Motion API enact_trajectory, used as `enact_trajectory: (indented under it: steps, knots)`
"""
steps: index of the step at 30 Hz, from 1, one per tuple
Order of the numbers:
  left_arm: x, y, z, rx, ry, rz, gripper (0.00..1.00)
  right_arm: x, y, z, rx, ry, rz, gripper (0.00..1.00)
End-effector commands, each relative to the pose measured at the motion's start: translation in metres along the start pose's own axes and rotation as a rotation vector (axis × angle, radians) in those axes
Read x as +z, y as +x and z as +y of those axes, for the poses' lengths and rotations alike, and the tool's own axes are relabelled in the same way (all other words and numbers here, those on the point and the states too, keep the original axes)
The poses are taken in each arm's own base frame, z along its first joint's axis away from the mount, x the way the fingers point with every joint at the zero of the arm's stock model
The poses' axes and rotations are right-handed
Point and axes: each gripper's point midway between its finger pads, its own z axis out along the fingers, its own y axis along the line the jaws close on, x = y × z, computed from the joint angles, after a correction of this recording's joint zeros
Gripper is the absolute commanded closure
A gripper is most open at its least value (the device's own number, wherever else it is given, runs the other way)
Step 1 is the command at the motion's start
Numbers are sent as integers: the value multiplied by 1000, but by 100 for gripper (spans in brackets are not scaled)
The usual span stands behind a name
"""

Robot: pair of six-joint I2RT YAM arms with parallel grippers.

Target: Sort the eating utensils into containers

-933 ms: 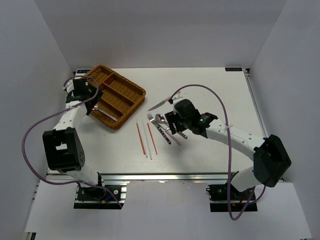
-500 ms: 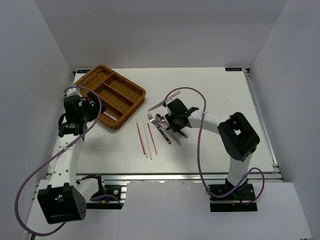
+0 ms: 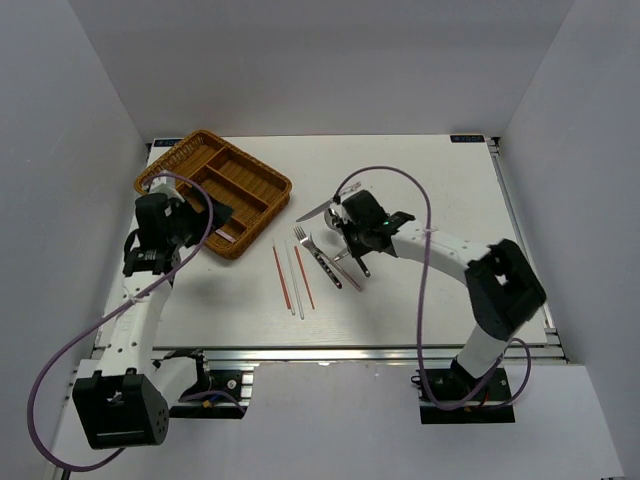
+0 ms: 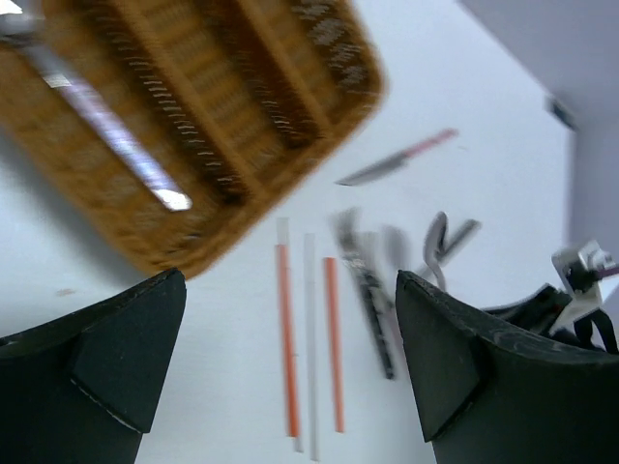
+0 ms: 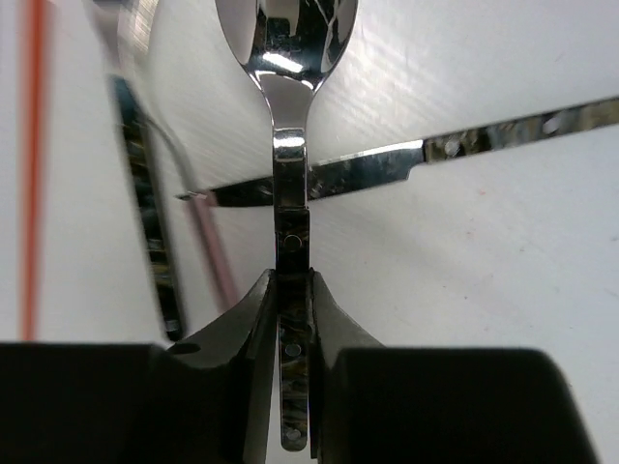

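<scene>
Inside wicker tray, one utensil

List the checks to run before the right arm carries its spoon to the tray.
1. Grip: ok. The right gripper is shut on the handle of the spoon, with the bowl pointing away.
2. Spoon clear of its neighbours: cannot tell. A knife crosses behind its neck, and no view shows a height gap.
3. Free compartment: ok. The wicker tray holds one silver utensil in its near compartment. The others look empty.
4. Left arm out of the way: not ok. The left gripper, open, sits at the tray's near-left edge.
5. Path: ok. The chopsticks lie flat between spoon and tray, so carry above them.
</scene>
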Motion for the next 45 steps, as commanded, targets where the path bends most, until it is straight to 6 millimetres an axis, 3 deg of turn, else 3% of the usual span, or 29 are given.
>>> enact_trajectory:
  steps: [1, 2, 3, 4, 6, 7, 11, 14, 18, 21, 22, 24, 25, 26, 27, 28, 29, 30, 33, 34, 35, 36, 38, 39, 42, 45]
  knots:
    - [-15, -7, -83, -19, 309, -22, 2, -72, -68, 21, 90, -119, -261, 100]
    - [-17, 16, -113, 5, 385, 36, 2, -83, -74, 34, 86, -189, -284, 100]
    - [-18, 18, -131, -1, 423, 25, 2, -92, -77, 45, 79, -226, -298, 100]
    - [-24, 40, -158, 24, 496, 72, 2, -105, -83, 49, 93, -244, -326, 100]
    - [-22, 50, -181, 8, 538, 80, 2, -130, -89, 64, 99, -328, -364, 100]
    - [-26, 66, -196, 20, 573, 108, 2, -140, -91, 72, 114, -380, -376, 100]
    - [-21, 79, -228, 30, 619, 111, 4, -179, -101, 83, 150, -470, -456, 100]
    - [-15, 88, -237, 35, 611, 124, 9, -201, -106, 88, 150, -513, -498, 100]
    - [4, 103, -236, 32, 567, 161, 33, -214, -107, 92, 145, -535, -521, 100]
    - [8, 105, -241, 21, 580, 165, 48, -213, -106, 99, 133, -562, -504, 100]
    - [8, 106, -242, 19, 588, 168, 64, -211, -106, 101, 130, -564, -499, 100]
    - [7, 103, -248, 14, 610, 157, 84, -206, -104, 103, 126, -563, -487, 100]
    - [8, 101, -248, 12, 606, 152, 100, -203, -105, 100, 131, -547, -490, 100]
    - [12, 97, -245, 5, 574, 128, 100, -202, -105, 98, 135, -533, -497, 91]
    - [16, 94, -238, 6, 526, 119, 100, -202, -106, 91, 144, -504, -521, 65]
    - [22, 89, -229, 4, 473, 101, 100, -202, -105, 86, 152, -478, -531, 52]
    - [35, 86, -199, 4, 321, 78, 100, -207, -106, 81, 161, -459, -552, 38]
    - [44, 68, -175, -19, 230, 41, 100, -208, -105, 75, 169, -436, -561, 12]
    - [56, 41, -113, -118, 61, 23, 100, -206, -98, 56, 184, -361, -564, 11]
    - [61, 15, -77, -180, -8, -33, 100, -205, -96, 53, 179, -346, -560, 11]
    - [63, 9, -56, -204, -58, -39, 100, -203, -91, 52, 173, -340, -543, 11]
    - [65, -12, -25, -241, -123, -79, 100, -201, -89, 51, 167, -337, -537, 11]
    - [66, -32, -2, -261, -187, -104, 100, -195, -82, 51, 156, -330, -520, 11]
    - [71, -45, 26, -294, -255, -124, 100, -193, -80, 51, 154, -329, -516, 11]
    - [85, -62, 62, -358, -335, -118, 100, -185, -74, 52, 150, -333, -493, 11]
    - [98, -79, 80, -387, -365, -124, 100, -178, -68, 54, 147, -336, -473, 11]
